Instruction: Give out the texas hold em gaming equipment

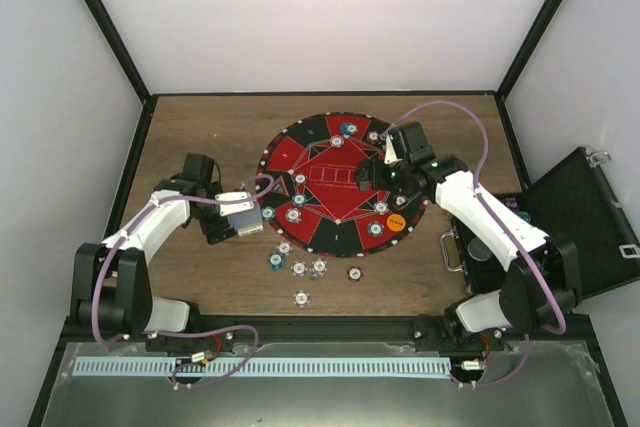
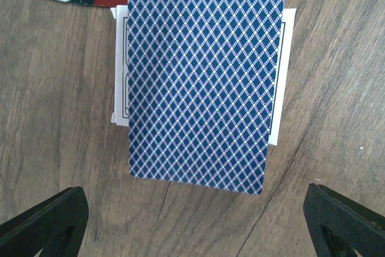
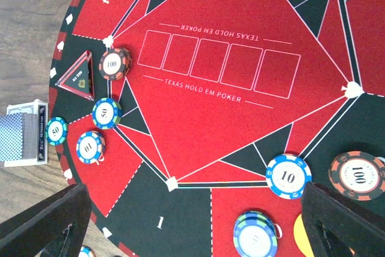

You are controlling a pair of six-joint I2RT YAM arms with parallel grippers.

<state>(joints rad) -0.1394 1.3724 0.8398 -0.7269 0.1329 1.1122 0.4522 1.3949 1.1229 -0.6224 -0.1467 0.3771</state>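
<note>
A deck of playing cards (image 2: 204, 82) with a blue diamond-patterned back lies on the wood beside the mat; it also shows in the top view (image 1: 243, 213) and the right wrist view (image 3: 24, 133). My left gripper (image 2: 195, 221) hovers over it, open and empty (image 1: 225, 222). My right gripper (image 1: 368, 175) is open and empty above the mat (image 3: 195, 221). Under it lie a blue 10 chip (image 3: 289, 176), a maroon 100 chip (image 3: 360, 176), a blue-green chip stack (image 3: 255, 234) and an orange button disc (image 3: 304, 236). Teal 50 chips (image 3: 107, 112) sit at the mat's left.
The round red-and-black mat (image 1: 320, 162) fills the table's middle. Several loose chips (image 1: 299, 268) lie on the wood in front of it. An open black case (image 1: 580, 217) stands at the right. A triangular marker (image 3: 78, 76) rests on the mat's left edge.
</note>
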